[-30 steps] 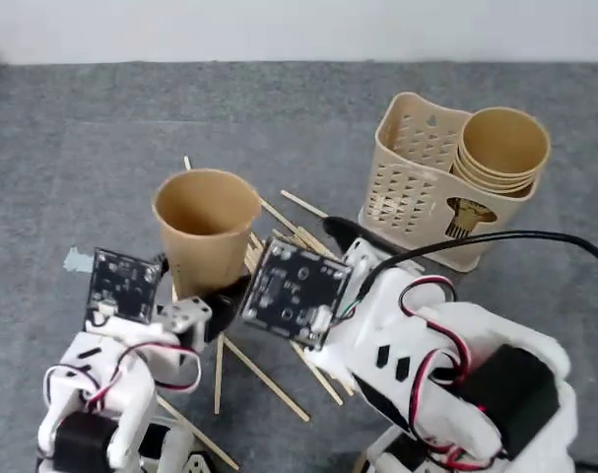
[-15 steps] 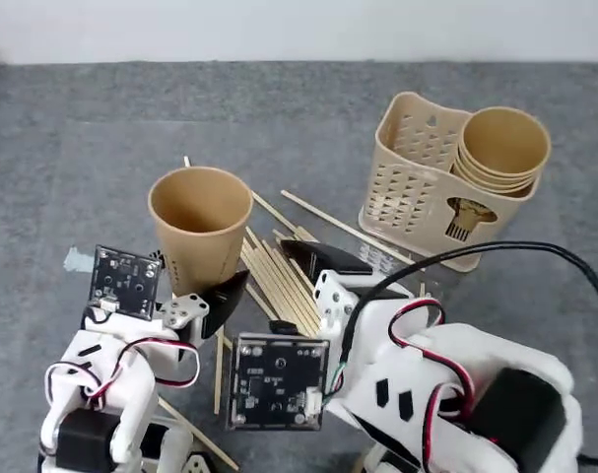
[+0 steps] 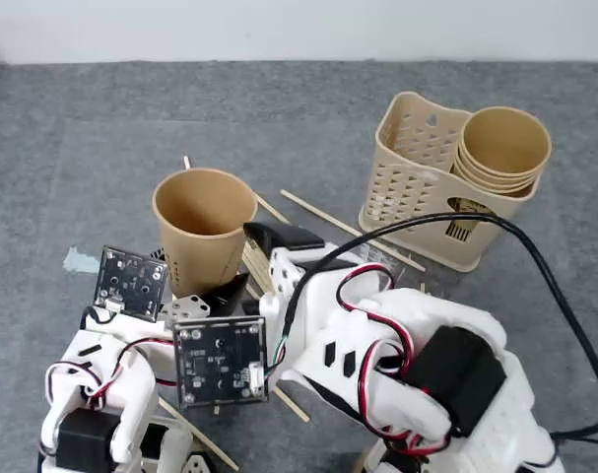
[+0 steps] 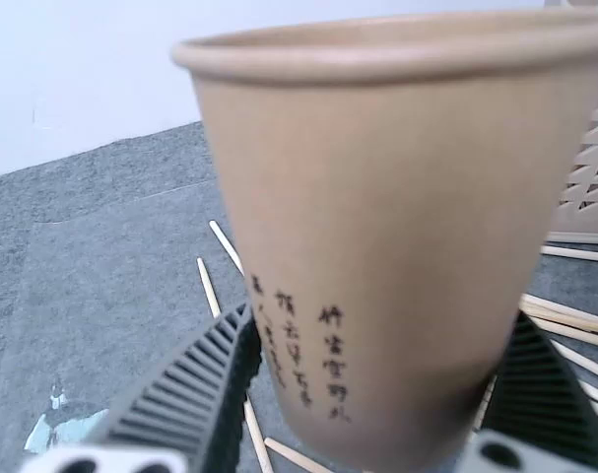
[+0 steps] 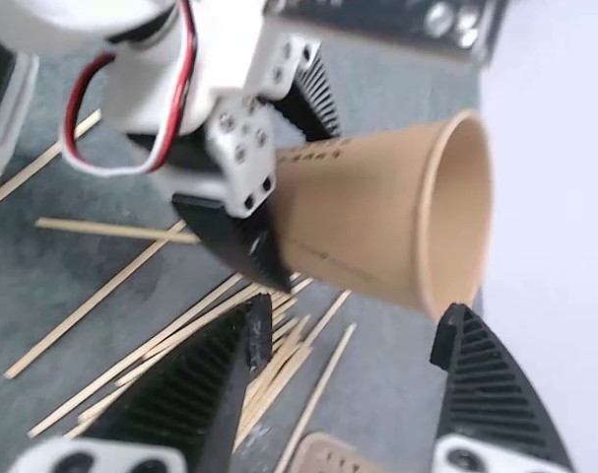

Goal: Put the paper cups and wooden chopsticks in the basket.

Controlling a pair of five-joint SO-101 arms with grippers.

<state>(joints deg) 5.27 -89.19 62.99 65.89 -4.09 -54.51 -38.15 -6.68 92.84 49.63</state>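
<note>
1. Your left pincer (image 4: 382, 340) is closed on the paper cup (image 3: 205, 232), with one ribbed finger on each side of its lower wall, just above the base.
2. Your right pincer (image 5: 358, 317) stands wide open and holds nothing. The cup lies just past its two fingertips. From above, one black finger sits just beside the cup's wall, and you cannot tell whether it touches.
3. The cup is brown, upright and empty, with a rolled rim and a column of dark print down its side. You cannot tell whether its base rests on the worktop (image 3: 101, 138).
4. The wooden chopsticks (image 3: 318, 210) lie scattered on the grey worktop around the cup, some running under the right arm (image 3: 407, 355).
5. The basket (image 3: 407, 182), beige and perforated, stands well apart at the far right, with a stack of paper cups (image 3: 500, 148) nested in its right-hand compartment.
6. Your left arm (image 3: 92, 394) is folded low at the near left, with its wrist angled up to the cup. The right arm bends across from the near right, and its wrist board is just beside the left arm.
</note>
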